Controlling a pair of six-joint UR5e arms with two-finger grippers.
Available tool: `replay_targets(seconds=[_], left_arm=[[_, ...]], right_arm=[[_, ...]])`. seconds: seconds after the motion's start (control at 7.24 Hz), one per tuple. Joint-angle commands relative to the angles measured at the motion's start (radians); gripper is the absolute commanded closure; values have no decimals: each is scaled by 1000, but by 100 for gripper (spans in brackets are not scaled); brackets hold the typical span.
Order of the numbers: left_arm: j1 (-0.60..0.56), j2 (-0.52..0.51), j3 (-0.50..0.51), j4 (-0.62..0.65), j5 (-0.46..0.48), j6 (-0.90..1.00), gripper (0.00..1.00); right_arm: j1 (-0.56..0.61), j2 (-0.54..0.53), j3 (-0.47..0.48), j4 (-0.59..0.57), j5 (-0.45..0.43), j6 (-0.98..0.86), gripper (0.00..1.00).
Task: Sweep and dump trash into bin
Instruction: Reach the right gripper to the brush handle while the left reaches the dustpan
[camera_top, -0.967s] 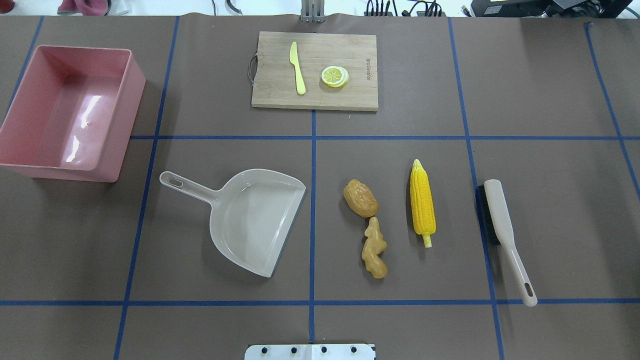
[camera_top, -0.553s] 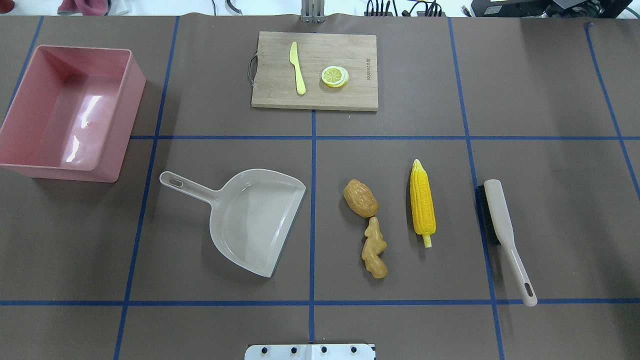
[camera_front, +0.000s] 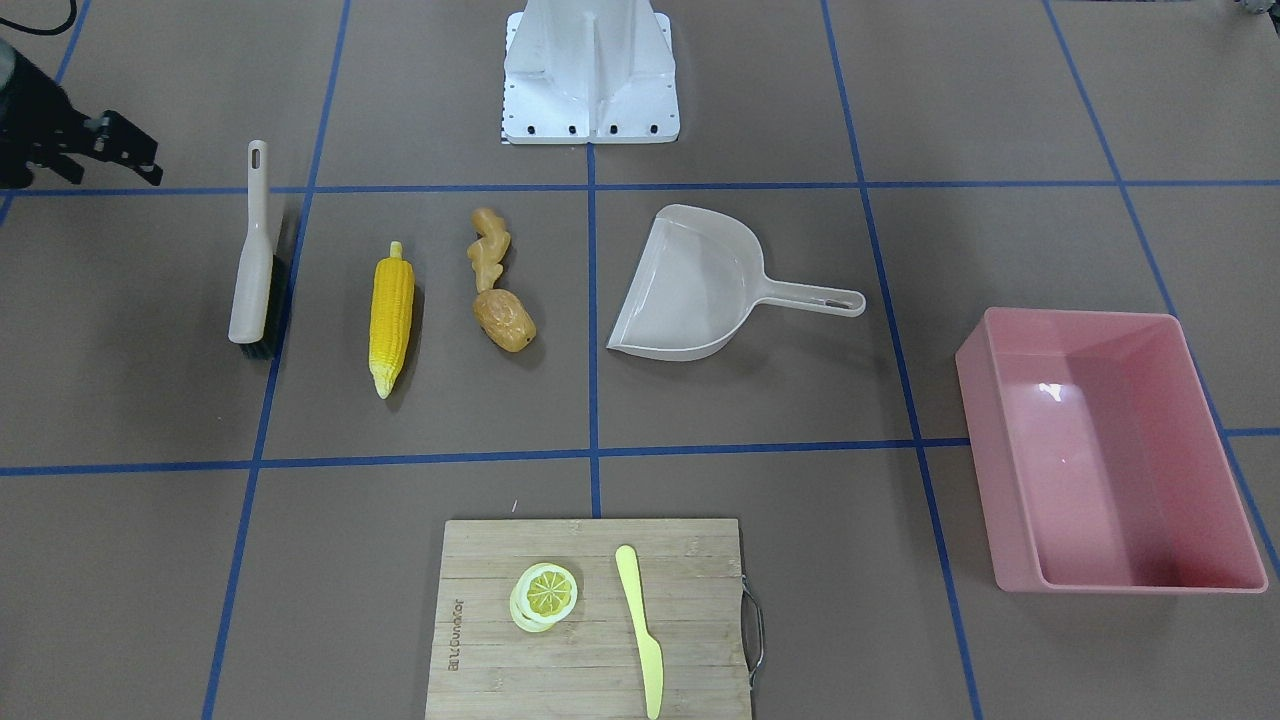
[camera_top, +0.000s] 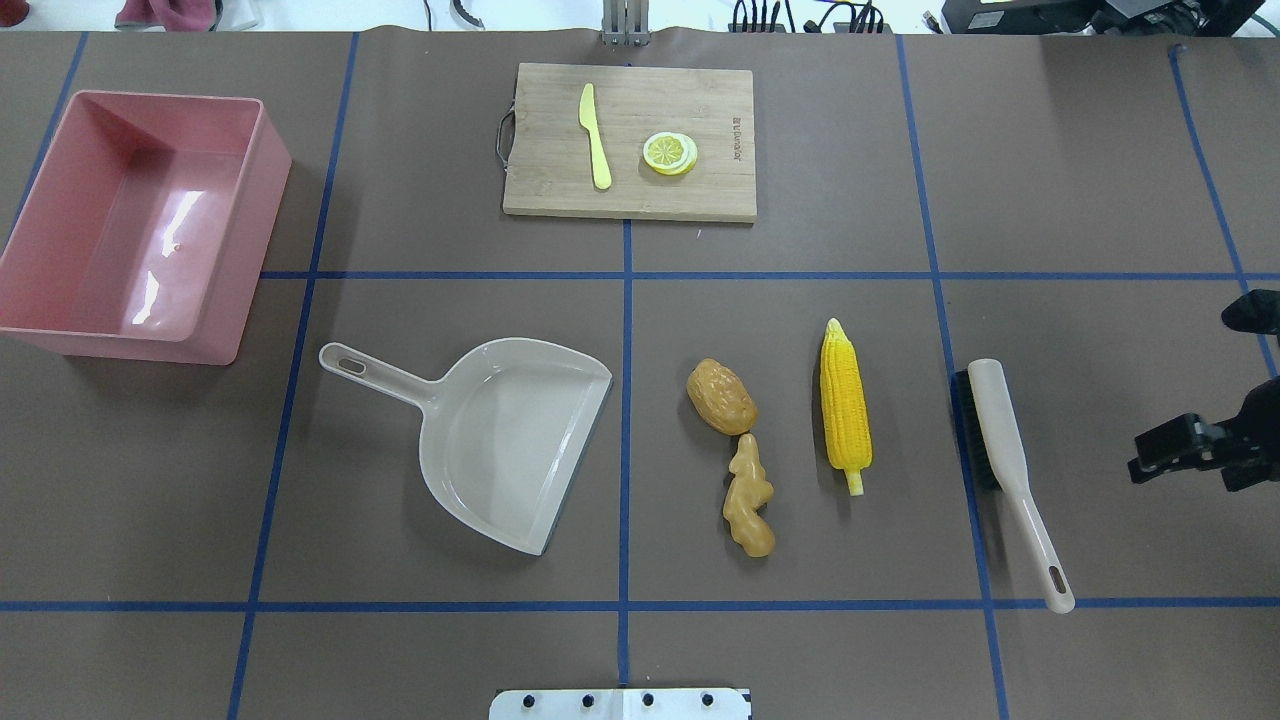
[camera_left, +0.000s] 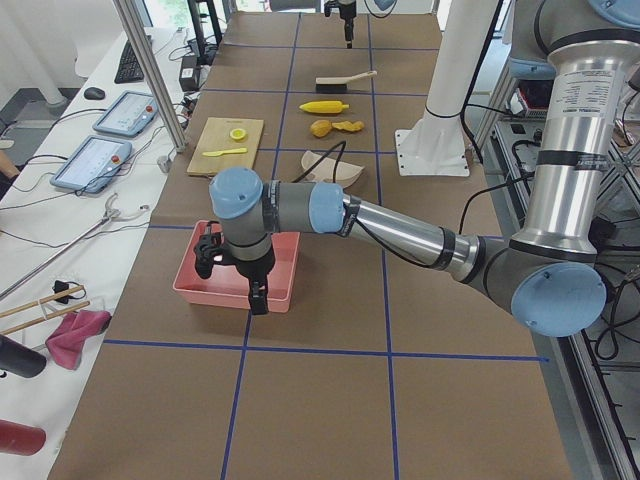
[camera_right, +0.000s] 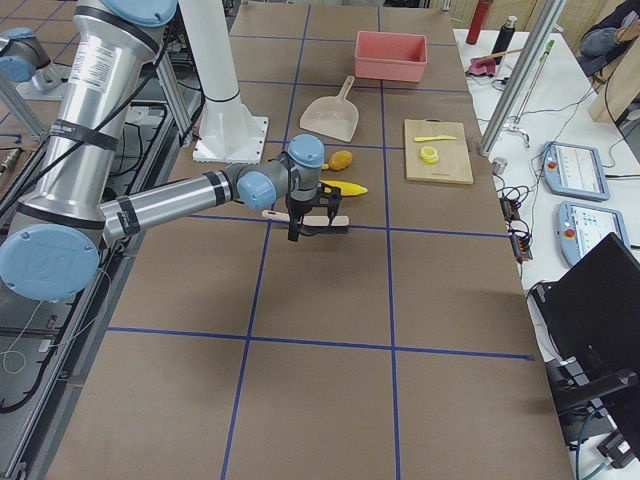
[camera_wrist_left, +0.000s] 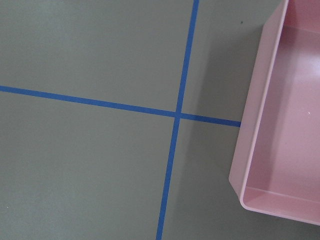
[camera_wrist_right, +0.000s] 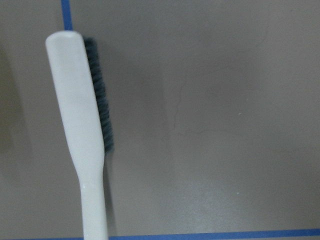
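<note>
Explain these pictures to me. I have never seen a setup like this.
The machine is a left arm and a right arm at a taped table. Cameras look from behind the robot, from across it, from each table end, and from both wrists. On the table lie a pink bin, a dustpan, a brush, and toy trash: a potato, a ginger root, a corn cob. A cutting board carries a plastic knife and lemon slices. The left tool hangs by the bin; the right tool hangs near the brush, open. Neither holds anything.

You've got bare tabletop (camera_top: 1100, 330) right of the brush (camera_top: 995, 420), corn (camera_top: 845, 405) near its left, potato (camera_top: 721, 397) and ginger (camera_top: 748, 497) touching beyond, open strip before the dustpan (camera_top: 500, 440) mouth
</note>
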Motion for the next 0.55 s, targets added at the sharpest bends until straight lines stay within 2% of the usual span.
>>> replay_targets(seconds=[0.0, 0.14, 0.28, 0.41], left_arm=[[34, -41, -117, 84, 0, 8, 1], [80, -43, -154, 86, 3, 11, 1], [168, -70, -172, 91, 3, 11, 1], [189, -75, -238, 94, 5, 11, 1]], right_arm=[[-238, 5, 43, 0, -134, 117, 1], [-332, 10, 46, 1, -218, 178, 0], [-355, 42, 44, 0, -231, 198, 1], [-356, 66, 43, -2, -230, 200, 1]])
